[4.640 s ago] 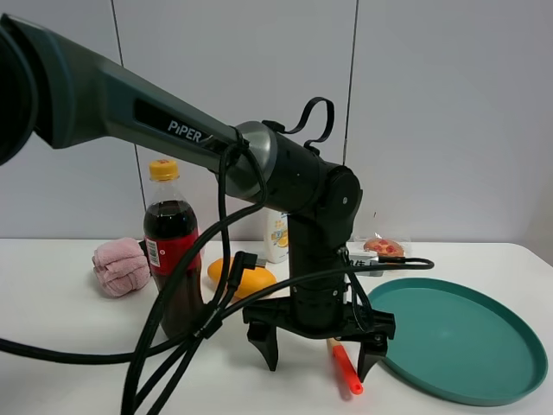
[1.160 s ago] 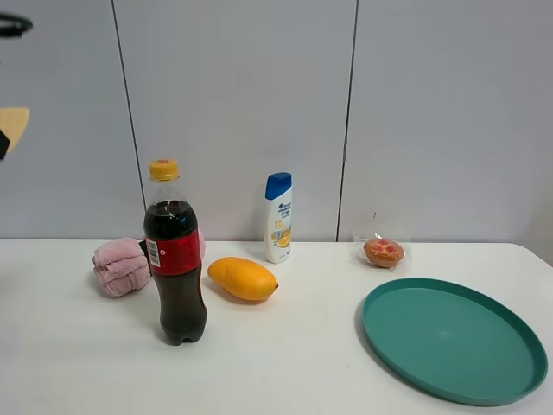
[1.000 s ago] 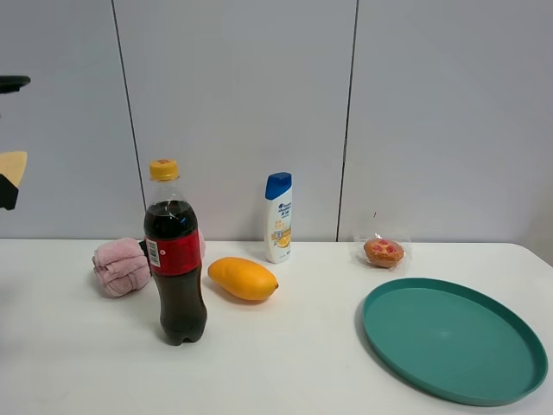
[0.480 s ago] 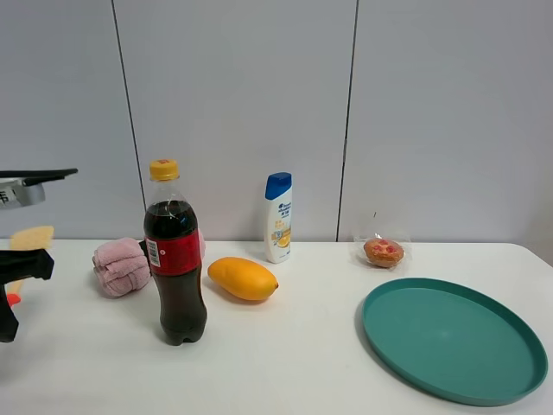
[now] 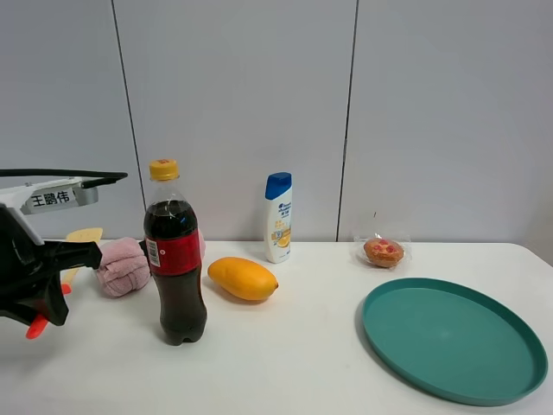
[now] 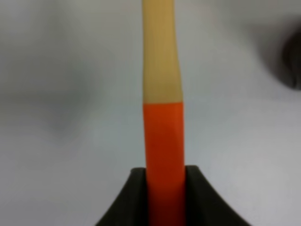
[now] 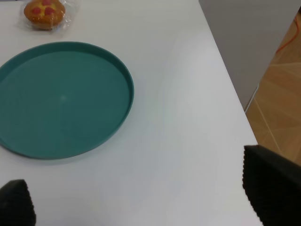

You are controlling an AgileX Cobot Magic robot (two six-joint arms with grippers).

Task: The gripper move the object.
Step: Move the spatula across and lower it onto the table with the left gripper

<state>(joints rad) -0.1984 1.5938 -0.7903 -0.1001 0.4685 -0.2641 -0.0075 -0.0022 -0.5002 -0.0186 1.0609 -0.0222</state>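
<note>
Spatula [image 5: 79, 238]: tilted at the exterior frame's left edge, tan blade uppermost, just beside the pink cloth [image 5: 121, 266], left of the cola bottle [image 5: 175, 259].
Left gripper [image 5: 39, 281]: clamped on the spatula's red-orange handle, lower left of frame.
Right gripper [image 7: 143, 200]: fingers spread wide, gripping nothing, near the teal plate [image 7: 130, 94].

**White table: contents**

A white table [image 5: 285, 372] is recorded. A cola bottle [image 5: 175, 259] is stood on it, and a shampoo bottle [image 5: 277, 218] by the wall. A mango [image 5: 243, 278] is laid near the cola's right, and a pink towel [image 5: 121, 266] to its left. A wrapped muffin [image 5: 384, 252] is placed behind a teal plate [image 5: 454, 337].
</note>
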